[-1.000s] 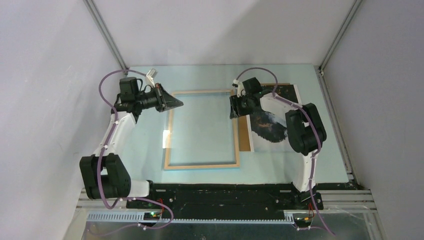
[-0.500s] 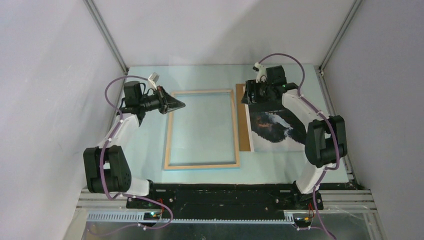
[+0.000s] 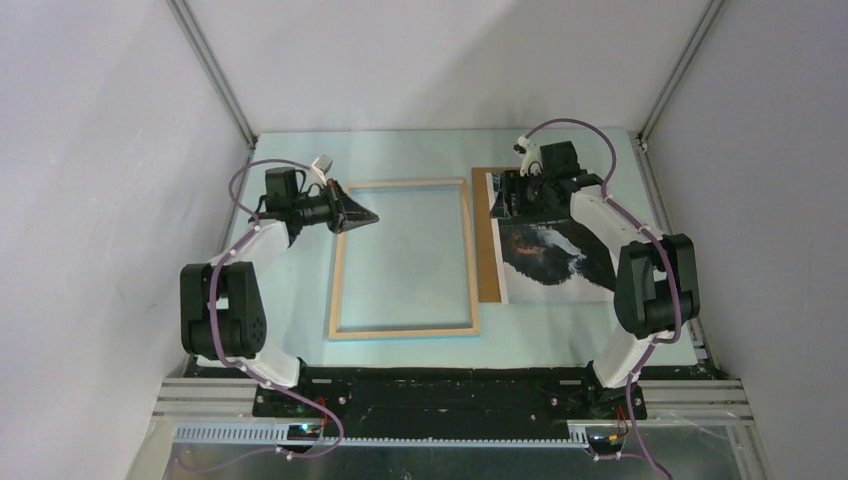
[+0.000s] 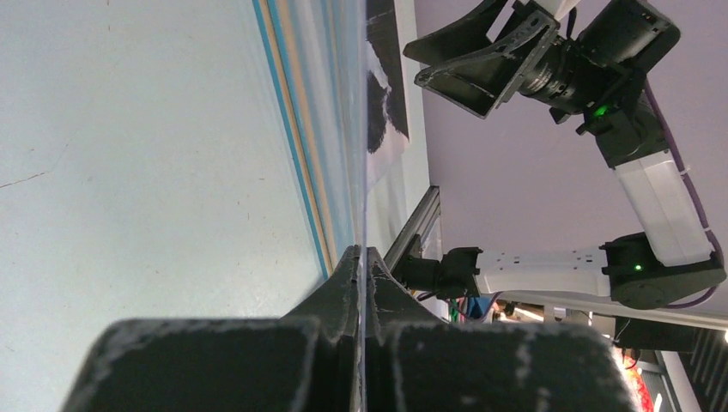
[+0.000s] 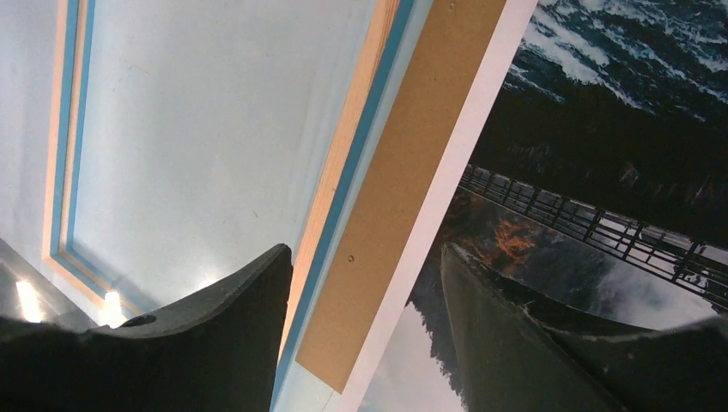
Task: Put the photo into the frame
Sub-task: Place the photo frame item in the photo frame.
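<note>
Frame (image 3: pixel 338 262) lay flat on the desk (image 3: pixel 300 300), pale wood up, with a blue edge showing. Just to its right, the photo (image 3: pixel 555 255) lay picture-up on a brown backing board (image 3: pixel 487 255). Left hand (image 3: pixel 368 215), fingers clenched together, hung over the frame's far left corner. Right hand (image 3: pixel 503 197), fingers spread, hovered above the photo's far left corner.

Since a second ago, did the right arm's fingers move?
Yes. The right fingers moved right and farther back, from beside the frame's right edge to above the photo's far left corner.
</note>
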